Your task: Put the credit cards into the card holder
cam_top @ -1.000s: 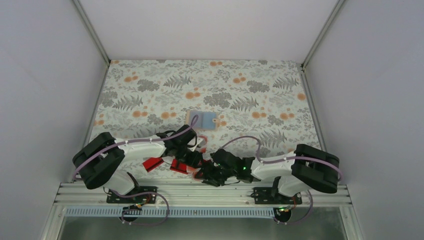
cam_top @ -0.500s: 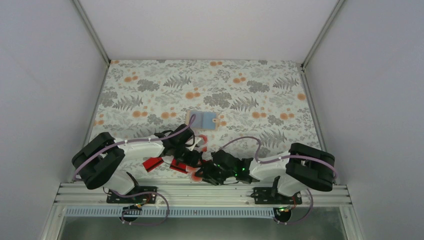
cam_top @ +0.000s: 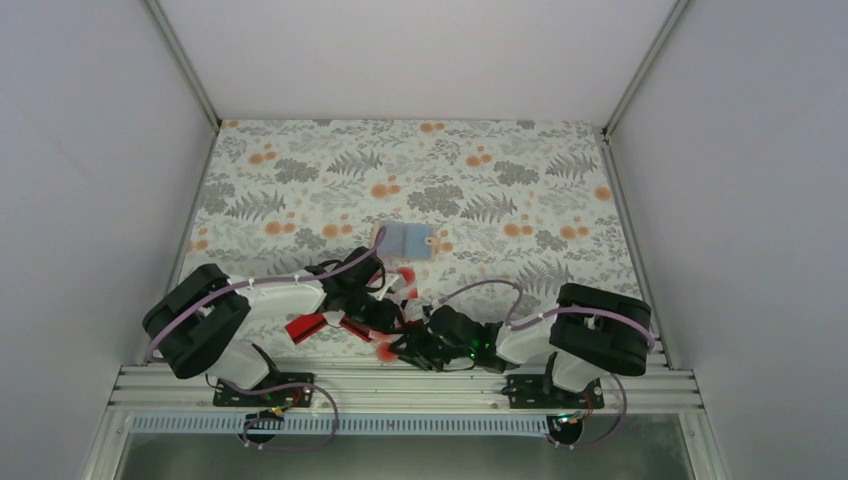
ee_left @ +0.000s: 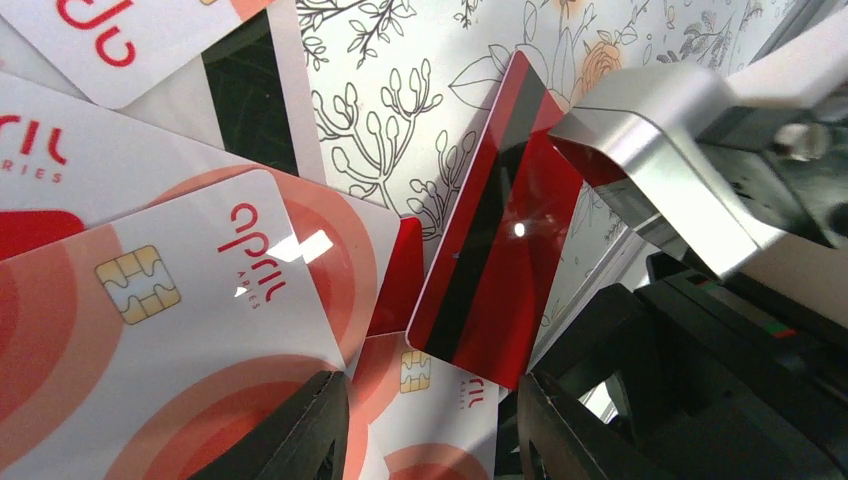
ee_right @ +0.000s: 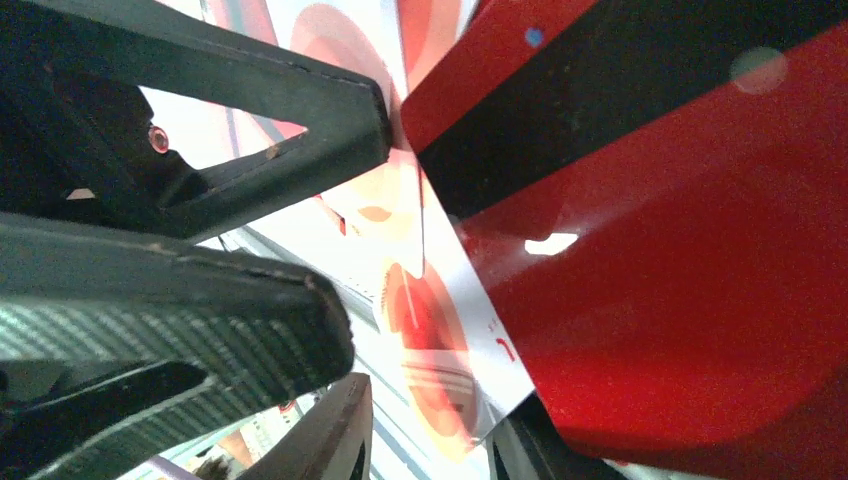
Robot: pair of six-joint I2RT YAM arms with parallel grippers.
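The card holder (cam_top: 405,240) lies open mid-table, blue-grey face up, away from both grippers. Credit cards (cam_top: 383,349) lie in a loose pile near the front edge, where both grippers meet. My left gripper (cam_top: 388,318) (ee_left: 430,430) is open, fingers straddling a white red-dotted card (ee_left: 440,400). A glossy red card with a black stripe (ee_left: 495,240) (ee_right: 680,280) rests slanted on the pile. My right gripper (cam_top: 402,348) (ee_right: 430,440) is open, with the corner of a white dotted card (ee_right: 440,340) between its fingers, against the right one only.
One red card (cam_top: 305,327) lies apart to the left of the pile, and a white dotted card (cam_top: 404,282) lies just behind the left gripper. The left gripper's black fingers (ee_right: 250,110) crowd the right wrist view. The metal front rail (cam_top: 400,385) runs just in front of the right gripper.
The right gripper has moved only slightly, and its jaws have narrowed. The left gripper has barely moved.
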